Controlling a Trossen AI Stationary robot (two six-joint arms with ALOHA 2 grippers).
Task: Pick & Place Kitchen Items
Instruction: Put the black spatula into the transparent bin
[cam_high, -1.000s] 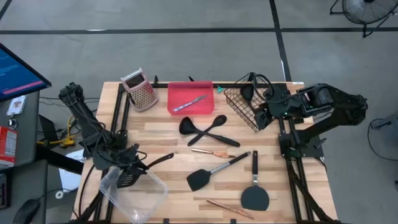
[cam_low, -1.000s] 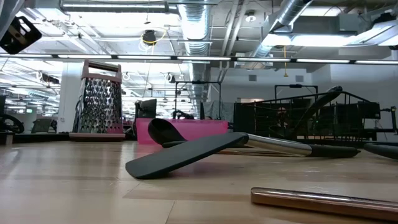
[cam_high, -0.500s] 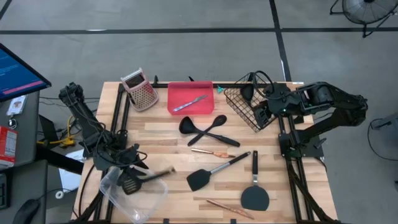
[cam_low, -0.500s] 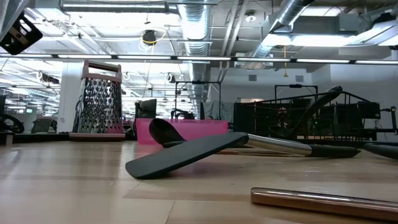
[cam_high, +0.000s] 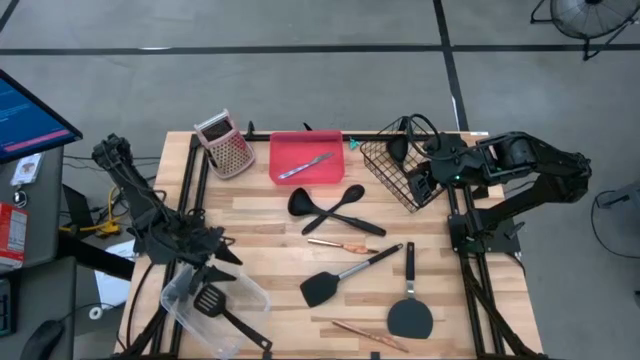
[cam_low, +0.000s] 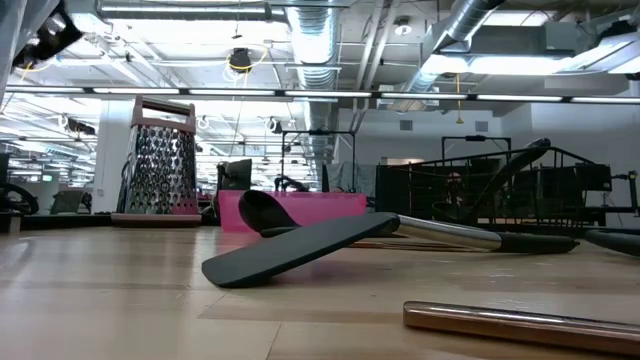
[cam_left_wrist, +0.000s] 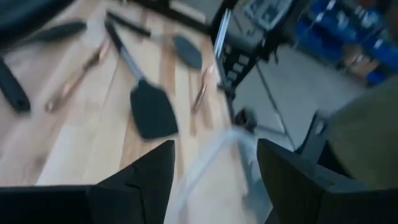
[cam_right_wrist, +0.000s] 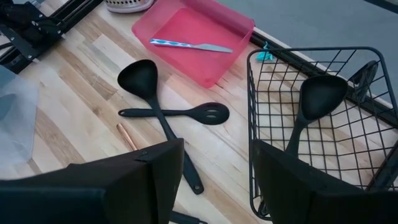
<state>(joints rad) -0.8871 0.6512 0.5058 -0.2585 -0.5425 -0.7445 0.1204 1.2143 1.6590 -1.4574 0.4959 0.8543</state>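
Observation:
A black slotted turner (cam_high: 210, 299) lies in the clear plastic container (cam_high: 252, 300) at the table's near left. Its head rests on the container's floor and its handle (cam_high: 250, 334) reaches past the near rim. Just beyond it, toward the far side, my left gripper (cam_high: 218, 255) (cam_left_wrist: 214, 168) stands open with nothing between its fingers. My right gripper (cam_high: 420, 185) (cam_right_wrist: 214, 162) hangs open over the near right part of the black wire basket (cam_high: 385, 165), which holds a black ladle (cam_right_wrist: 314, 102).
On the table lie a crossed black ladle and slotted spoon (cam_high: 330, 205), a metal-handled black spatula (cam_high: 325, 288), a black turner (cam_high: 409, 315) and two copper pieces (cam_high: 340, 245) (cam_high: 360, 332). At the back stand a pink tray with a silver knife (cam_high: 305, 160) and a grater (cam_high: 225, 145).
My left gripper has opened and let go of the slotted turner. The turner has dropped into the clear container. Its head has stayed about where it was, while its handle has swung from pointing toward the table's right down toward the near edge.

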